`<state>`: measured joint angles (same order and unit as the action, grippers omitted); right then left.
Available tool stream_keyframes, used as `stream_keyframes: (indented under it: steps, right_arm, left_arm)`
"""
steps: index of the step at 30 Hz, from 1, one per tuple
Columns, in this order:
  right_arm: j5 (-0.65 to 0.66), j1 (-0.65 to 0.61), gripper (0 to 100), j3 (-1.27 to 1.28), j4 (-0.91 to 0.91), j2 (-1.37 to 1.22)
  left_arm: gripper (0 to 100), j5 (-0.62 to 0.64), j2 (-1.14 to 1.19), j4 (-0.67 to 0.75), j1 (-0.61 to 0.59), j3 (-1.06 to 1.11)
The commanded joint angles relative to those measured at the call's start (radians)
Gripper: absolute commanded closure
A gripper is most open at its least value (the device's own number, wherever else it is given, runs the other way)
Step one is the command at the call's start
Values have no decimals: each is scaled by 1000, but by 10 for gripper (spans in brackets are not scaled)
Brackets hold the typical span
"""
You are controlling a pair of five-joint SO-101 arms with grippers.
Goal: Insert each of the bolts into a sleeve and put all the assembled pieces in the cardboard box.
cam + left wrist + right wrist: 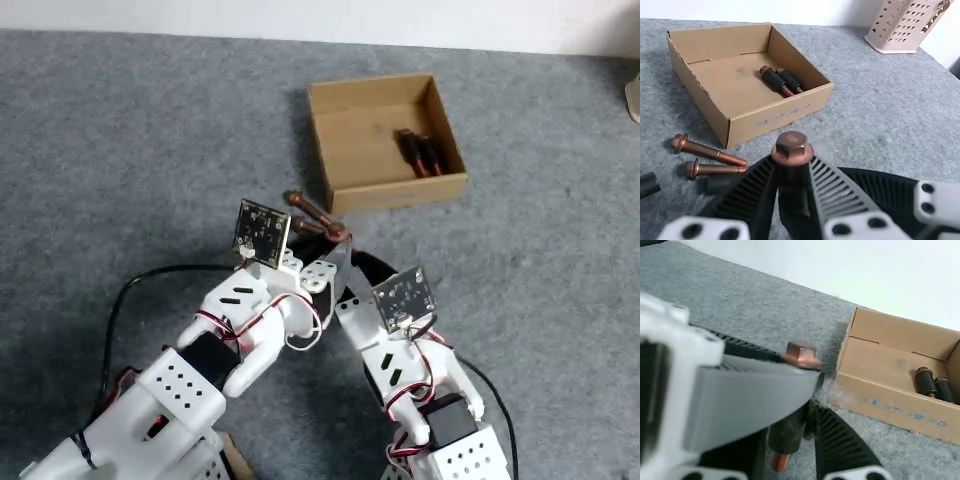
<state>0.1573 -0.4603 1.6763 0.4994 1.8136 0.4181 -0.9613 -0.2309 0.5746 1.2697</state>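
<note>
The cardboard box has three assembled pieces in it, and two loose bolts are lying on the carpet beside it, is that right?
Not quite. The left wrist view shows two assembled pieces in the cardboard box, not three. Two loose bolts do lie on the carpet beside it.

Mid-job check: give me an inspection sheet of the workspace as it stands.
Surface: grey carpet, flat.
Job's things: box holds two assembled pieces; two loose bolts and two loose sleeves lie on the carpet beside it.
Clutter: nothing seen.
Grippers: left gripper shut on held bolt, head up; right gripper shut on held sleeve, thread showing below.
Cables: black cable loops on the carpet.
Surroundings: beige holder, white wall.
</note>
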Motion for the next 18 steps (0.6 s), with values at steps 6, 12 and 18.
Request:
stream_keyframes:
  steps: [6,12,18]
  right_arm:
    - [5,31,994,101,-25,24]
    - [5,31,994,101,-25,24]
    - [5,31,994,101,-25,24]
  left_arm:
    - [974,0,-7,-32,16,-1]
    - [715,0,-5,-37,22,1]
    - [525,0,-2,-60,19,-2]
